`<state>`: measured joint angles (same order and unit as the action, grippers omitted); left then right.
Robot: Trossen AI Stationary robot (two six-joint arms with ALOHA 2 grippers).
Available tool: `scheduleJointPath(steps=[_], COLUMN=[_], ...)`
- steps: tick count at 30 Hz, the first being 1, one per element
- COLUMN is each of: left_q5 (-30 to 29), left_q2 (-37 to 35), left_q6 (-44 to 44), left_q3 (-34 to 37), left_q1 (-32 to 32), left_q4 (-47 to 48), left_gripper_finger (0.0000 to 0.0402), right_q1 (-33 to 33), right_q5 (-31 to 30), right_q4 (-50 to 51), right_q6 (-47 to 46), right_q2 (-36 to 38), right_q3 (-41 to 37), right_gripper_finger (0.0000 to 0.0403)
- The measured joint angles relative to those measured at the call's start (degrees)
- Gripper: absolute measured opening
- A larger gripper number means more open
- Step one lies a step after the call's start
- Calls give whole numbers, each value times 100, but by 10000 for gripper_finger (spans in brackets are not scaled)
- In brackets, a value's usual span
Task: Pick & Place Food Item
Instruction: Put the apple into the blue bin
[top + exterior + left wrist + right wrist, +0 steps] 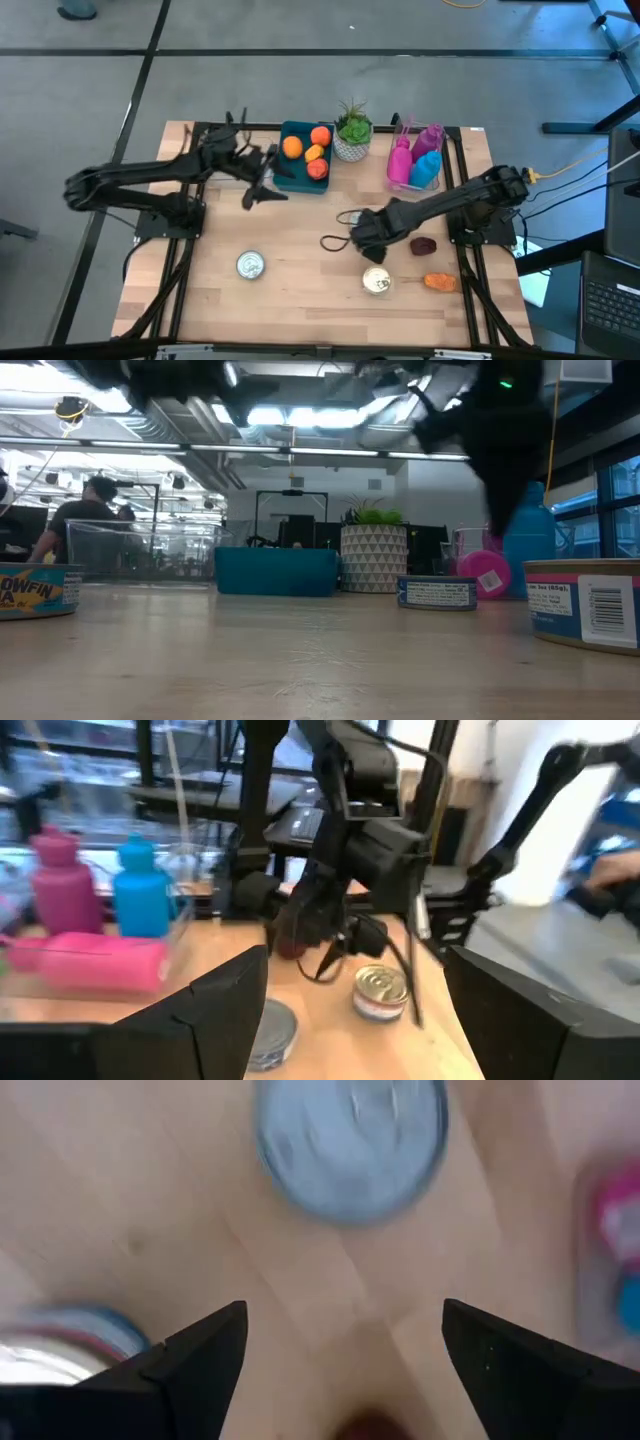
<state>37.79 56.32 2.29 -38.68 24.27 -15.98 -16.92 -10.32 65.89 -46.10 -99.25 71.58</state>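
High view: the wooden surface [300, 250] is seen with a teal tray [298, 182] at its far side, in which oranges [292, 147] and a red fruit [317, 169] are held. Beside the tray a potted plant [352, 135] is placed, and next to it a clear bin [418, 178] with pink and blue bottles. The left end effector [266, 193] is held just beside the tray's near edge, its fingers spread and nothing gripped. The right end effector [382, 230] is held above the middle of the surface, fingers wide apart and empty. Near it, a dark red food item [424, 245] and an orange food item [439, 282] are seen lying on the surface, with one can [376, 281] close by and another can [250, 265] well apart.
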Motion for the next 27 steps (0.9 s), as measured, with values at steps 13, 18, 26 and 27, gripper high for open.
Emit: scheduleJointPath(steps=[13,18,26,27], left_q5=[-2424,-2806,-3064,-3068], left_q2=[-1155,-1100,-1008,-990], left_q6=[-724,-857,-859,-853], left_q3=[6,7,7,9], left_q1=[-1481,-1774,-1900,-1913], left_q4=[2503,2492,2492,2478], left_gripper_finger=[292,292,292,292], right_q1=[-699,-868,-919,-919], right_q5=[829,1020,1451,1529], right_q4=[27,122,125,76], right_q6=[-2020,-2052,-1928,-1930], right_q2=[1808,1915,1876,1876], right_q3=[-1585,-1708,-2502,-2635], right_gripper_finger=[293,292,292,292])
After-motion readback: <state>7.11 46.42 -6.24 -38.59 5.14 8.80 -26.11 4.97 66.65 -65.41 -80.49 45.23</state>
